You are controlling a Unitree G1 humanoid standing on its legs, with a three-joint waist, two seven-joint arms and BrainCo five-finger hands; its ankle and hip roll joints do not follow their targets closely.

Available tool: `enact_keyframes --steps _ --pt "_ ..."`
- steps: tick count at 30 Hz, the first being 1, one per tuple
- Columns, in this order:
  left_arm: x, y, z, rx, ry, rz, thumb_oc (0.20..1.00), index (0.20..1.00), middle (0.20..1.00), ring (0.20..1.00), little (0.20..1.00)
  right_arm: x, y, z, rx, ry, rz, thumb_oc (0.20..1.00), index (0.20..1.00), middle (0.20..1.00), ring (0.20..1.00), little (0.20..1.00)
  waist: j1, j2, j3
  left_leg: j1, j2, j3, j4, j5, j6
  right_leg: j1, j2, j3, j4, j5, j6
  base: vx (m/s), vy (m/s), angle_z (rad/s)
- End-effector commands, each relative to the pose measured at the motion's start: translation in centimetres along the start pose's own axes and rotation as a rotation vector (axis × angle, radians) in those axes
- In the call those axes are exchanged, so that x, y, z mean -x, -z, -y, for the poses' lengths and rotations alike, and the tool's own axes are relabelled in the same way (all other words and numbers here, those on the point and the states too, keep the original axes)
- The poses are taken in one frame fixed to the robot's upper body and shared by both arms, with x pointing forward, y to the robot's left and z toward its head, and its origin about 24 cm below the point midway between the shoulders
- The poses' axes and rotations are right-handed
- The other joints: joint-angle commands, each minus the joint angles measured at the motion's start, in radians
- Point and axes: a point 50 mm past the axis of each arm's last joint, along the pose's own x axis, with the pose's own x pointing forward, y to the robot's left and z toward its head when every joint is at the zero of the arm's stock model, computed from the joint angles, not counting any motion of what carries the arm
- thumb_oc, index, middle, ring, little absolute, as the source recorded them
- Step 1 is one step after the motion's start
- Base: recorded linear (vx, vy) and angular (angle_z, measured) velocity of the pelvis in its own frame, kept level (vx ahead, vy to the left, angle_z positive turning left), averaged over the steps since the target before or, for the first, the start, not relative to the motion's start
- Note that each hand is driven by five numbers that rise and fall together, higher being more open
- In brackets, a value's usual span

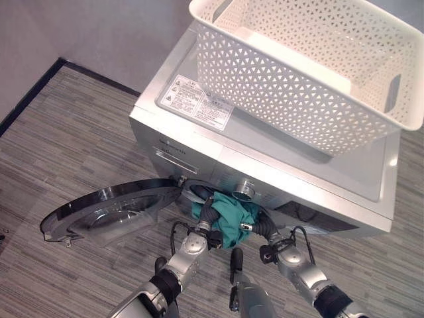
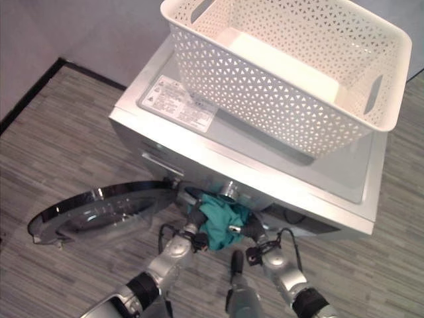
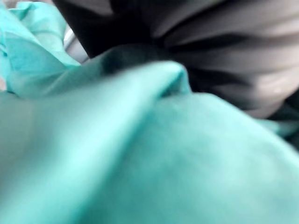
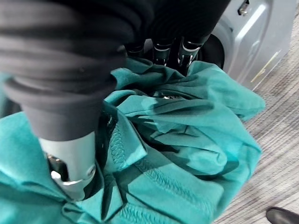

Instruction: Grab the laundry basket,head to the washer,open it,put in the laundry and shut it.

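1. Two robot hands meet at the mouth of a silver-grey front-loading washer (image 1: 278,165), which stands on grey wood-grain flooring (image 1: 73,146); between them is a bundle of crumpled teal green cloth (image 1: 228,215), the laundry.
2. An empty white plastic lattice laundry basket (image 1: 298,73) rests on top of the washer, towards its right side and well apart from the hands.
3. The round, black-rimmed glass washer door (image 1: 109,212) hangs fully open, swung out to the robot's left and standing upright; the opening is free.
4. The left hand (image 1: 207,212) presses against the left side of the cloth; its fingers are buried in the folds, so I cannot tell whether they grip.
5. The right hand (image 4: 159,46) presses on the right side; its dark-tipped fingers dip into the cloth in the right wrist view, but they are spread wide, not curled round it.
6. The relation that matters: the cloth sits right at the drum's mouth, part of it apparently still hanging outside; the drum lies straight ahead of both hands, about equally near each, so the coming move is probably a push forward and inward.
7. Loading looks nearly finished; shutting the door remains, and the left hand is nearer that door.
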Motion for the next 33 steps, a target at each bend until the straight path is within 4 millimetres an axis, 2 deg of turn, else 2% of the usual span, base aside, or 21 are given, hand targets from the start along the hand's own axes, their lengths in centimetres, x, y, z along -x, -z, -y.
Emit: enact_keyframes --steps 1,3,4,5,7,8,9,11,15,17,22,26,27,28,32,33 --pt "-0.8 -1.7 3.0 0.071 0.11 0.077 0.2 0.2 0.2 0.2 0.2 -0.2 -0.7 1.0 0.046 0.045 0.038 1.0 1.0 1.0 1.0 1.0 0.014 -0.034 -0.013 0.045 0.04 0.037 0.004 -0.049 -0.015 -0.033 -0.064 0.04 0.001 0.024 0.076 0.0 0.0 0.0" --pt "-0.7 -1.3 2.6 0.073 0.091 0.058 0.2 0.2 0.2 0.2 0.2 0.1 1.1 1.6 0.135 0.071 -0.033 1.0 1.0 1.0 1.0 1.0 0.015 -0.035 -0.001 0.035 0.033 0.035 0.004 -0.047 -0.013 -0.038 -0.07 0.036 0.001 0.027 0.079 -0.01 0.015 0.02" --pt "-0.7 -1.3 2.6 0.073 0.091 0.058 0.2 0.2 0.2 0.2 0.2 0.1 1.1 1.6 0.135 0.071 -0.032 1.0 1.0 1.0 1.0 1.0 0.015 -0.035 -0.002 0.035 0.032 0.035 0.004 -0.047 -0.013 -0.038 -0.07 0.036 0.001 0.027 0.079 -0.04 0.028 0.03" --pt "-0.8 -1.3 2.4 0.074 0.085 0.056 0.2 0.2 0.2 0.2 0.2 0.6 3.2 1.8 0.199 0.074 -0.116 1.0 1.0 1.0 1.0 1.0 0.016 -0.037 0.007 0.029 0.028 0.034 0.004 -0.045 -0.013 -0.041 -0.074 0.032 0.001 0.029 0.08 -0.03 0.007 0.02" --pt "-1.0 -1.6 2.2 0.07 0.086 0.066 0.2 0.2 0.2 0.2 0.2 1.6 5.9 1.8 0.261 0.057 -0.225 1.0 1.0 1.0 1.0 1.0 0.016 -0.041 0.014 0.017 0.026 0.03 0.004 -0.041 -0.014 -0.046 -0.075 0.029 0.001 0.03 0.081 -0.03 -0.001 0.05" --pt "-1.0 -1.6 2.2 0.069 0.085 0.066 0.2 0.2 0.2 0.2 0.2 1.6 5.9 1.8 0.261 0.057 -0.225 1.0 1.0 1.0 1.0 1.0 0.016 -0.041 0.013 0.017 0.026 0.03 0.004 -0.041 -0.014 -0.046 -0.075 0.028 0.001 0.03 0.081 -0.03 -0.009 0.06" --pt "-1.4 -2.3 1.9 0.076 0.076 0.087 0.2 0.2 0.2 0.2 0.2 3.0 8.7 1.9 0.291 0.052 -0.343 1.0 1.0 1.0 1.0 1.0 0.016 -0.045 0.019 0.007 0.027 0.03 0.004 -0.035 -0.016 -0.052 -0.074 0.022 0.001 0.031 0.082 -0.02 -0.013 0.04" --pt "-1.7 -3.2 1.5 0.087 0.056 0.114 0.2 0.2 0.2 0.2 0.2 5.1 11.8 2.0 0.279 0.054 -0.481 1.0 1.0 1.0 1.0 1.0 0.016 -0.051 0.025 0.002 0.031 0.028 0.004 -0.034 -0.019 -0.054 -0.069 0.02 0.001 0.031 0.082 -0.02 -0.028 0.04" --pt "-2.2 -4.4 0.7 0.116 0.03 0.153 0.2 0.2 0.2 0.2 0.2 8.6 15.8 2.0 0.229 0.077 -0.675 1.0 1.0 1.0 1.0 1.0 0.01 -0.06 0.022 -0.017 0.036 0.024 0.004 -0.025 -0.023 -0.071 -0.066 0.02 0.001 0.034 0.085 -0.01 -0.009 0.02" --pt "-2.3 -4.8 0.6 0.14 0.023 0.169 0.2 0.2 0.2 0.2 0.2 9.6 16.8 1.8 0.21 0.092 -0.731 1.0 1.0 1.0 1.0 1.0 0.008 -0.061 0.022 -0.024 0.037 0.023 0.004 -0.023 -0.024 -0.077 -0.062 0.021 0.001 0.034 0.086 0.0 0.0 0.0" --pt "-2.4 -5.2 0.7 0.179 0.022 0.174 0.2 0.2 0.2 0.2 0.2 8.8 16.1 1.5 0.174 0.098 -0.692 1.0 1.0 1.0 1.0 1.0 0.005 -0.068 0.036 -0.046 0.042 0.024 0.004 -0.017 -0.027 -0.1 -0.057 0.02 0.001 0.037 0.084 -0.03 -0.015 0.06" --pt "-2.8 -5.4 1.1 0.217 0.008 0.168 0.2 0.2 0.2 0.2 0.2 6.7 14.5 1.1 0.176 0.083 -0.62 1.0 1.0 1.0 1.0 1.0 0.01 -0.079 0.062 -0.067 0.046 0.027 0.004 -0.009 -0.026 -0.121 -0.053 0.028 0.001 0.037 0.076 -0.06 -0.026 0.0" --pt "-3.1 -6.1 1.3 0.234 0.008 0.184 0.2 0.2 0.2 0.2 0.2 5.5 13.6 1.0 0.191 0.079 -0.59 1.0 1.0 1.0 1.0 1.0 0.015 -0.086 0.083 -0.088 0.046 0.025 0.02 -0.007 -0.023 -0.136 -0.053 0.033 0.001 0.041 0.07 -0.19 -0.102 0.02" --pt "-3.4 -7.2 1.6 0.24 0.014 0.217 0.2 0.2 0.2 0.2 0.2 4.5 12.7 1.0 0.205 0.078 -0.557 1.0 1.0 1.0 1.0 1.0 0.016 -0.097 0.114 -0.148 0.036 0.008 0.098 -0.028 -0.022 -0.157 -0.052 0.039 0.01 0.043 0.059 -0.21 -0.123 0.09" --pt "-3.7 -8.3 2.1 0.272 0.023 0.248 0.2 0.2 0.2 0.2 0.2 3.4 11.7 1.2 0.204 0.092 -0.526 1.0 1.0 1.0 1.0 1.0 0.013 -0.107 0.139 -0.243 0.032 -0.02 0.201 -0.057 -0.022 -0.215 -0.054 0.046 0.047 0.038 0.044 -0.12 -0.085 0.12" --pt "-3.7 -8.6 2.1 0.289 0.019 0.252 0.2 0.2 0.2 0.2 0.2 2.6 10.9 1.3 0.193 0.105 -0.496 1.0 1.0 1.0 1.0 1.0 0.011 -0.109 0.143 -0.281 0.031 -0.027 0.229 -0.068 -0.022 -0.256 -0.049 0.053 0.07 0.033 0.036 -0.1 -0.074 0.11"
